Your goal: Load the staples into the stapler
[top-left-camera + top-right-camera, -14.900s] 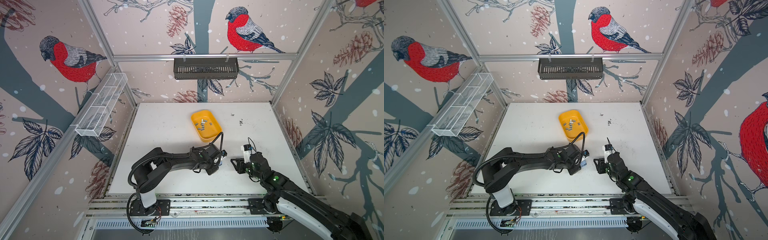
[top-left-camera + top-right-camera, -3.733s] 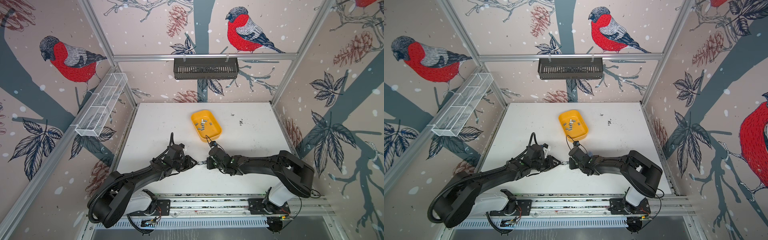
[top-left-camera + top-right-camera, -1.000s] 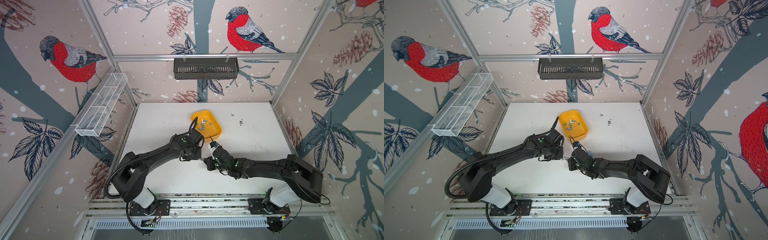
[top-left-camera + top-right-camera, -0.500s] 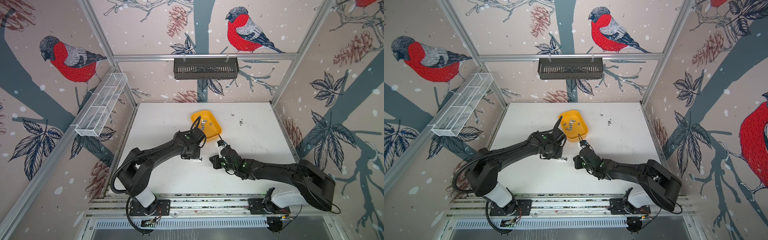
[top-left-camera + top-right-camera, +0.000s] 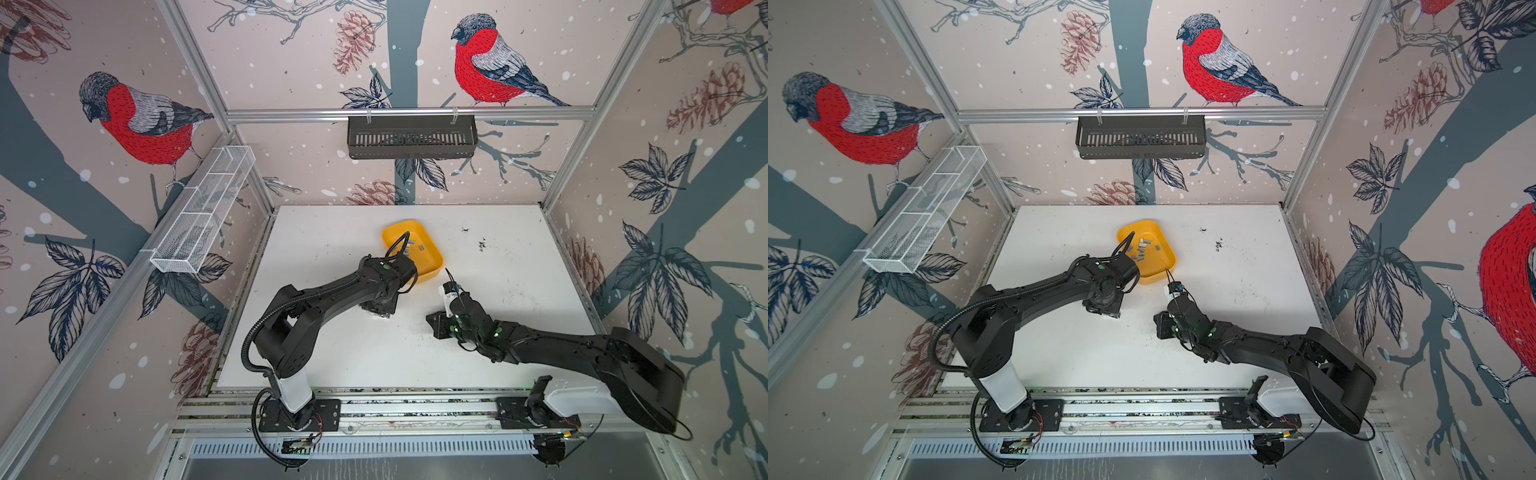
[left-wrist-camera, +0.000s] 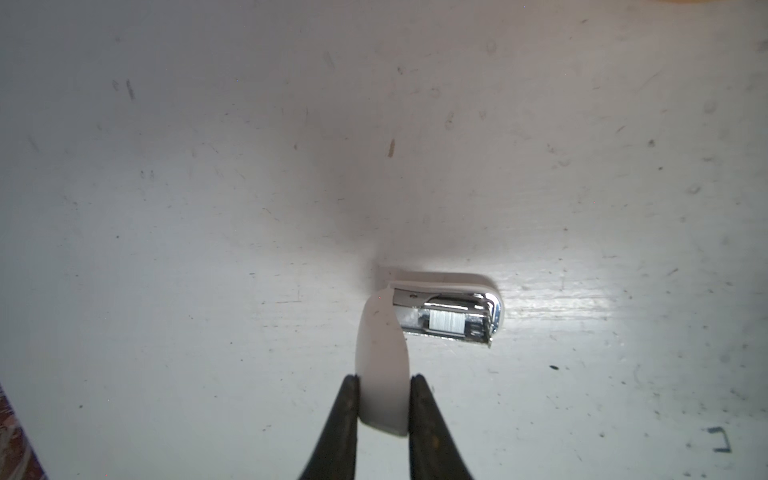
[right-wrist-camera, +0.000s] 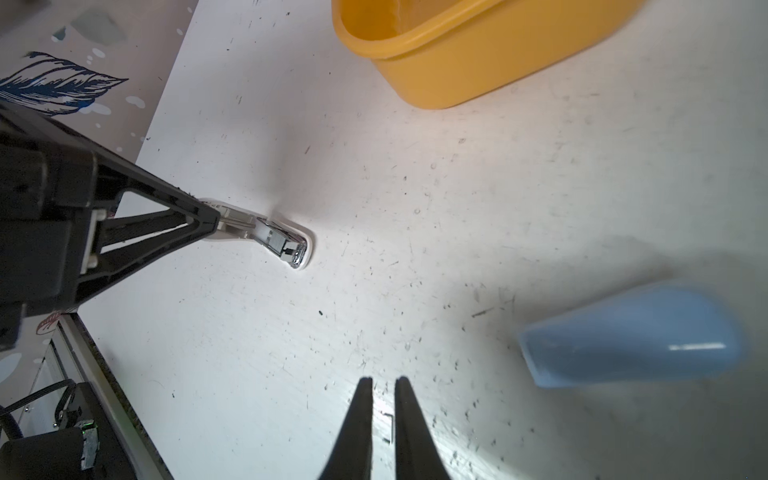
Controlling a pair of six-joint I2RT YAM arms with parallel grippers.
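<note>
Left end effector (image 6: 383, 409) clamps white stapler (image 6: 446, 309) lid, frame centre-right; staple strip (image 6: 446, 323) seated in tray. Right end effector (image 7: 381, 399) narrow, empty. Spare staples (image 5: 1144, 248) in yellow tub (image 5: 1165, 272). Risk: lid slips, strip jolts out.

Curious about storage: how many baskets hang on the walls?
2: a white wire-mesh basket on the left wall; a black slotted basket on the back rail. None seems hidden.

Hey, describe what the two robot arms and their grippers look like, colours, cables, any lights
Both arms are matte black with white base segments bolted to black plates on a silver rail. The left arm carries a ribbed black cable hose; the right arm shows small green lights near its wrist. The left gripper and right gripper have slim, tapering black fingers.
</note>
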